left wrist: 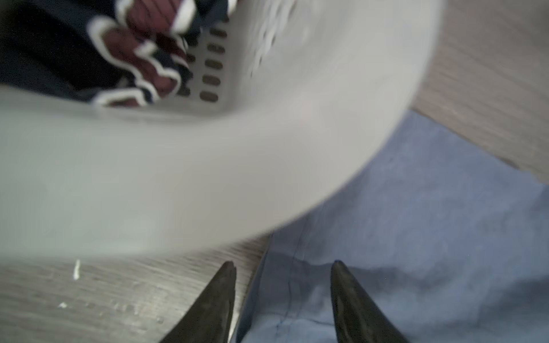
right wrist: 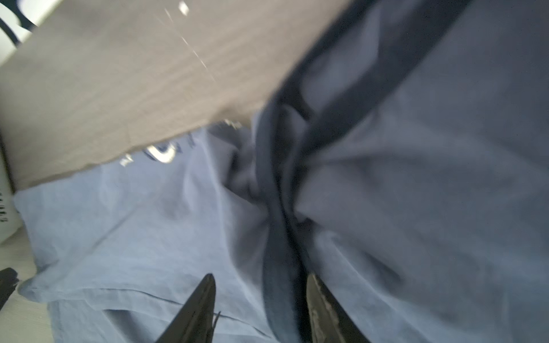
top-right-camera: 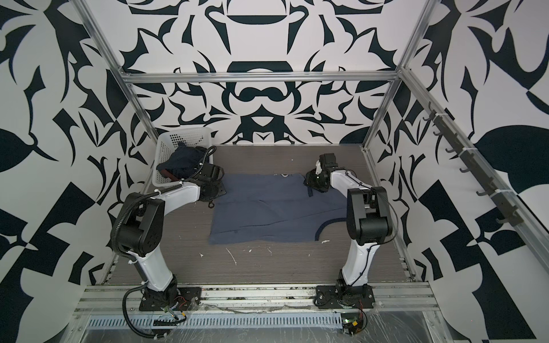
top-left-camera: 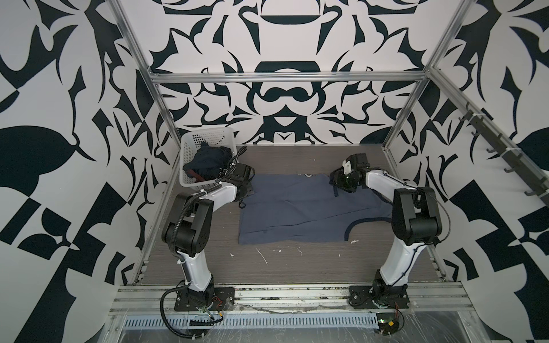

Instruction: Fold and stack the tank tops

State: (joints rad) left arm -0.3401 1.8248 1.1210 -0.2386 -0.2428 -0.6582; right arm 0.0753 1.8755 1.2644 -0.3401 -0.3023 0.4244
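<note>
Two released grippers: my left gripper [left wrist: 282,267] at the upper-left corner of the slate-blue tank top [top-left-camera: 297,208], my right gripper [right wrist: 258,277] astride its navy strap [right wrist: 280,261]. It lies mid-frame; the navy tank top [top-left-camera: 208,161] sits in the basket [top-left-camera: 190,148], upper left, nearer my left arm.

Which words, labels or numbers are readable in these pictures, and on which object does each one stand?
No text reads clearly.
Print on the slate-blue tank top: too blurred to read.
Red, white-edged lettering on the navy tank top in the basket: crumpled and blurred, unreadable.
</note>
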